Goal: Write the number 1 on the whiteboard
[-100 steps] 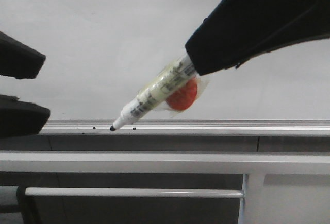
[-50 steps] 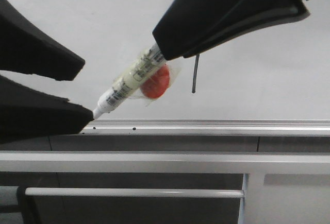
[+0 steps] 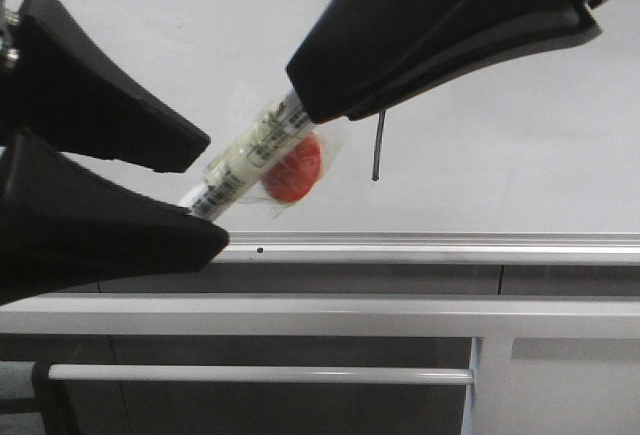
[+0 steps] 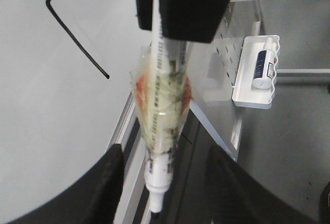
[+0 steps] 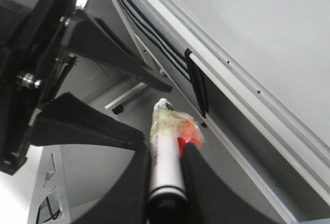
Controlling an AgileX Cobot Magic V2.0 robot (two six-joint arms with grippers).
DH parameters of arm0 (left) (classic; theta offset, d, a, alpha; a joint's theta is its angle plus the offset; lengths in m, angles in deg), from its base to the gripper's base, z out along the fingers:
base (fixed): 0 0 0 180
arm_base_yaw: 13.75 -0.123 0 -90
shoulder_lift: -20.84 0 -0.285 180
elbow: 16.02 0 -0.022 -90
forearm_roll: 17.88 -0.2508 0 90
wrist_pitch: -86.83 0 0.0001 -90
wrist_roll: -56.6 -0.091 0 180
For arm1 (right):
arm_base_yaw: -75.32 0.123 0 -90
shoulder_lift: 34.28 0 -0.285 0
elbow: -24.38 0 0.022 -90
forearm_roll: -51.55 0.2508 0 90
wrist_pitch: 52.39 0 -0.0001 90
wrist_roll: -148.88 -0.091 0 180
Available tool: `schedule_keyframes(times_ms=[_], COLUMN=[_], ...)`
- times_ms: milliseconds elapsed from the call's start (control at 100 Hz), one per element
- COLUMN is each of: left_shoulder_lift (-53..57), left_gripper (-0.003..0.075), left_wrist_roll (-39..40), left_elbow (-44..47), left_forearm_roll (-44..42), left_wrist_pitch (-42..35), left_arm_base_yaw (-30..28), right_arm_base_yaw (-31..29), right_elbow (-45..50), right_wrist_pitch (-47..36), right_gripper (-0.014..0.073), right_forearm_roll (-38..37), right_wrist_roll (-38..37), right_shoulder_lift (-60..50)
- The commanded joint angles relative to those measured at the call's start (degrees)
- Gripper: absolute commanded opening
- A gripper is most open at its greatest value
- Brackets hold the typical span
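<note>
The whiteboard (image 3: 180,15) fills the back, with its aluminium rail (image 3: 450,248) below. The number 1 (image 3: 377,150) is a thin black stroke on it, hooked at one end; it also shows in the left wrist view (image 4: 77,38). My right gripper (image 3: 310,95) is shut on a white marker (image 3: 250,155) wrapped in clear tape with a red piece, held slanted with its tip off the board. My left gripper (image 3: 212,193) is open, and the marker's tip (image 4: 157,203) lies between its jaws without touching them. The right wrist view shows the right gripper (image 5: 165,152) clamped on the marker (image 5: 166,172).
Grey metal bars (image 3: 300,315) run below the rail. A small black dot (image 3: 260,249) sits on the rail. A white tray (image 4: 247,98) holding a small bottle (image 4: 264,67) hangs on a perforated panel to the side.
My right gripper has carried the marker up and left, off the rail, uncovering the stroke. My left gripper has come in from the left, open, around the marker's tip.
</note>
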Motion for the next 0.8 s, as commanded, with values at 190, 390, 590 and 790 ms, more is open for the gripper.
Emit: schedule_keyframes(times_ms=[190,390,590,790], left_shoulder_lift=[-0.8,-0.8,-0.8,-0.8], left_gripper=[0.0337,0.0337,0.0337,0.0337], left_wrist_roll=[0.3,0.3,0.3,0.3], left_elbow=[-2.0,-2.0,-2.0,-2.0], left_forearm_roll=[0.5,0.8,0.8,0.8], left_wrist_pitch=[-4.3,-4.3,-4.3,-4.3], left_arm_base_yaw=[0.0,0.0,0.0,0.0], right_arm_base_yaw=[2.1,2.1,1.0,0.3], right_elbow=[-2.1,-2.1,-2.1,-2.1], right_wrist_pitch=[-4.4,-5.5,-5.0,-4.3], right_gripper=[-0.0063,-0.0063,-0.0063,-0.0063], right_forearm_roll=[1.3,0.6,0.3,0.3], right_wrist_roll=[0.1,0.1,0.1,0.1], right_shoulder_lift=[-0.7,-0.7,-0.7,-0.7])
